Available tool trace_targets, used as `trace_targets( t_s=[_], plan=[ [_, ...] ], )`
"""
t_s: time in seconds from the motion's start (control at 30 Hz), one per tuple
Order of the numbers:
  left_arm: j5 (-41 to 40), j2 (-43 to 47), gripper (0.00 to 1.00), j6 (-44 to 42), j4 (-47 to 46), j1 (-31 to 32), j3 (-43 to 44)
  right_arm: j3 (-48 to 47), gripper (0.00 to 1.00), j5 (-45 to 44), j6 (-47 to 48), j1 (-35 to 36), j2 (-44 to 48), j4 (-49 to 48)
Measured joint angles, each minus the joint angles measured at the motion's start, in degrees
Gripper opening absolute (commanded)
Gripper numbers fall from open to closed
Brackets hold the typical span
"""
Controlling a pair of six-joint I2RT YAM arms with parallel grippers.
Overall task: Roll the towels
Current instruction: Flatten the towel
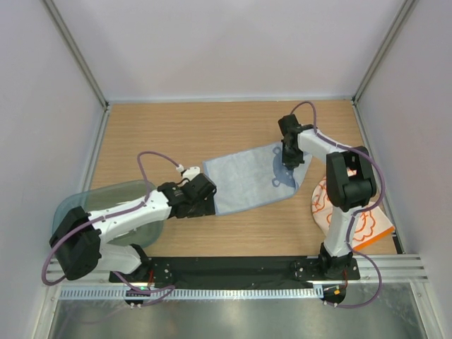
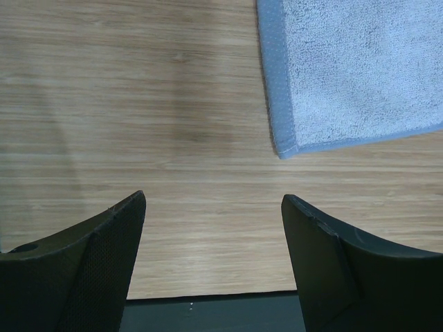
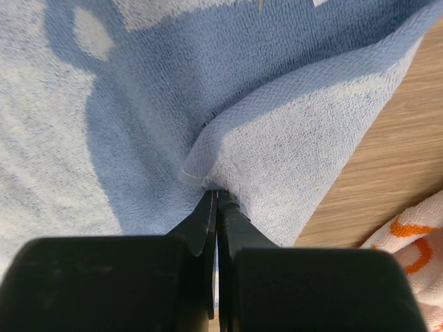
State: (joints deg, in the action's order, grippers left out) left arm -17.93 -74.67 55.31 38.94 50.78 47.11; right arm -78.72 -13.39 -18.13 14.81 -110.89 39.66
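The pale blue towel (image 1: 247,180) lies spread flat mid-table. My right gripper (image 1: 289,157) is shut on its near right corner and holds that corner lifted and folded over, as the right wrist view shows (image 3: 216,194) with the blue towel (image 3: 291,152) pinched between the fingers. My left gripper (image 1: 205,201) is open and empty just left of the towel's near left corner (image 2: 284,149), with bare wood between the fingers (image 2: 111,249). The orange and white patterned towels (image 1: 353,215) lie stacked at the right, partly hidden by the right arm.
A translucent blue-green tray (image 1: 106,201) sits at the left under the left arm. The grey enclosure walls stand on three sides. A black base strip (image 1: 233,268) runs along the near edge. An orange patterned towel edge shows in the right wrist view (image 3: 415,242).
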Motion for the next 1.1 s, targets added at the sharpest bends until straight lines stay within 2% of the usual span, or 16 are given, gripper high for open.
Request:
trace_targets(
  t_s=[0.2,0.37,0.57,0.67,0.7,0.73,0.8,0.97,1.1],
  plan=[
    [0.44,-4.70,0.82,-0.07,-1.55,0.00,1.09,3.91,0.01,-0.48,-0.28,-0.83,2.14,-0.83],
    [1.03,-10.38,0.89,-0.35,-3.02,0.00,3.82,7.45,0.01,-1.73,-1.20,-3.48,8.66,-1.55],
    [1.01,-17.77,0.89,-1.49,-3.98,0.00,8.44,9.35,0.01,-4.59,-2.91,-7.85,13.97,-2.21],
    [1.03,-21.64,0.90,-2.01,-4.22,0.00,10.64,11.69,0.36,-4.98,-4.00,-10.23,14.95,-2.67],
    [1.05,-22.34,0.89,-2.05,-4.24,0.00,11.08,12.81,0.59,-4.39,-4.26,-10.78,15.30,-2.95],
    [1.05,-22.93,0.90,-2.14,-4.33,0.00,11.39,13.97,0.64,-3.23,-4.59,-11.21,15.65,-3.32],
    [1.03,-23.08,0.90,-2.25,-4.33,0.00,11.50,15.21,0.70,-1.40,-3.87,-10.34,15.89,-3.17],
    [1.07,-22.69,0.90,-2.43,-4.28,0.00,11.34,13.11,0.70,1.88,-3.21,-2.84,15.41,-4.07],
    [1.70,-20.09,0.89,-2.47,-4.09,0.00,9.94,6.38,0.68,3.30,-3.21,-0.63,11.08,-4.15]
  ],
)
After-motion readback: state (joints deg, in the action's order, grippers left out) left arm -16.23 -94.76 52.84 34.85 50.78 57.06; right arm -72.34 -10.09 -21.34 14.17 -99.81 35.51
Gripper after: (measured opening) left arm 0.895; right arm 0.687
